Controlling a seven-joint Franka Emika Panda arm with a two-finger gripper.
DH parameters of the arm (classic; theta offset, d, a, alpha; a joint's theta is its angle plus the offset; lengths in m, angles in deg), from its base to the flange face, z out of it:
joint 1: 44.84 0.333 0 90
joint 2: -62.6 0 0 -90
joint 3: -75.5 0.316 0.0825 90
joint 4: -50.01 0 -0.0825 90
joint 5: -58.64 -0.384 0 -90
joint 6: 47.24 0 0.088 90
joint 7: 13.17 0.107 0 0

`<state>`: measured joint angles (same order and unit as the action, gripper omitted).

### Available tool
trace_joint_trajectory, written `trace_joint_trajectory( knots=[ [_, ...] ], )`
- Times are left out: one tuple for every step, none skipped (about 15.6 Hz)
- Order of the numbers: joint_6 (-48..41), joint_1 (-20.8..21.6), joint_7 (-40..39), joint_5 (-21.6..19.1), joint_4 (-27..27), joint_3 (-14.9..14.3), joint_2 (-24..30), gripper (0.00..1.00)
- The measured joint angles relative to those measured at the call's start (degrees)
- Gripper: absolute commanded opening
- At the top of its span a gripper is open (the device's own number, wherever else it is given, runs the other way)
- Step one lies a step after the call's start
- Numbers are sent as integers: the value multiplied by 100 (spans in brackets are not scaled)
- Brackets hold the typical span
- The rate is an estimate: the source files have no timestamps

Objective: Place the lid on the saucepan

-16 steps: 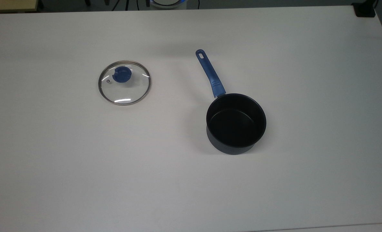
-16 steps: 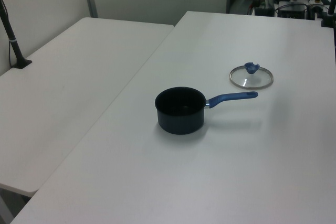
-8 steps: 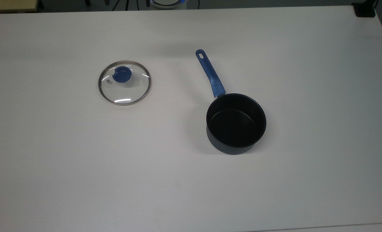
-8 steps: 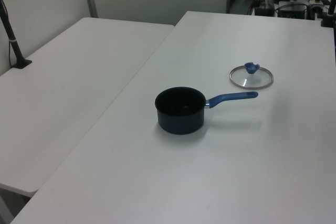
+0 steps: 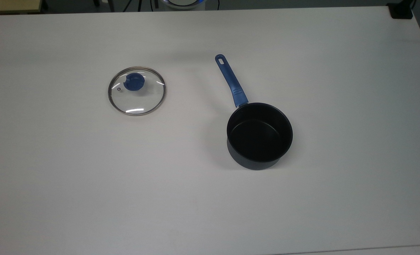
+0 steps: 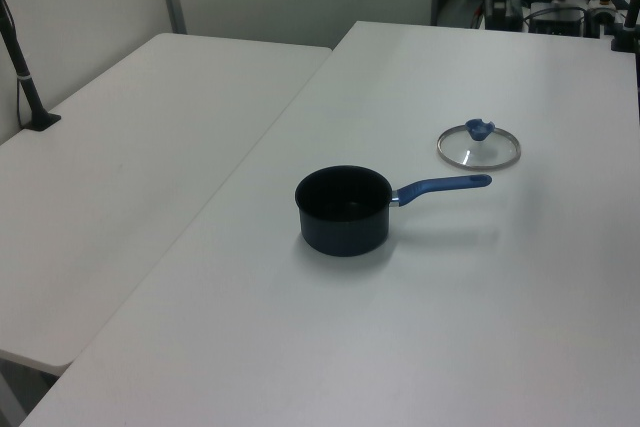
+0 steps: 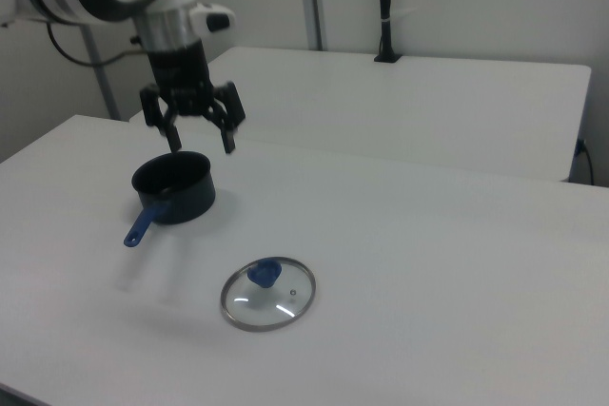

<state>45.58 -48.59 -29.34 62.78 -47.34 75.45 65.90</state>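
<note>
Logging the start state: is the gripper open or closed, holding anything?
Gripper: open, holding nothing, up in the air; the lid lies on the table.

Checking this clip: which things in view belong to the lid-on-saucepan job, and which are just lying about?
Belongs to the job:
- lid, flat on the table, apart from the saucepan
- saucepan, uncovered
- end effector, open, holding nothing

Just lying about:
- second table alongside
- black post clamped to it
- table under the cookware, bearing nothing else
</note>
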Motion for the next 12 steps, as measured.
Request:
trace_joint_trajectory(
  knots=[
    [9,-12,-46,107,-175,-10,-73,100],
    [78,-34,16,178,-291,-10,-147,100],
    [287,-84,150,220,-434,-14,-237,100],
    [602,-143,307,232,-616,-16,-328,100],
    [971,-192,506,235,-835,-20,-407,100],
    [1339,-222,721,236,-1062,-23,-477,100],
    [1706,-230,943,239,-1302,-25,-545,100],
    [1956,-228,1096,243,-1483,-24,-621,100],
    [2108,-224,1184,243,-1598,-23,-705,100],
    [2194,-224,1260,244,-1657,-23,-803,100],
    [2271,-235,1336,245,-1680,-24,-888,100],
    [2334,-271,1387,245,-1685,-24,-960,100]
  ],
)
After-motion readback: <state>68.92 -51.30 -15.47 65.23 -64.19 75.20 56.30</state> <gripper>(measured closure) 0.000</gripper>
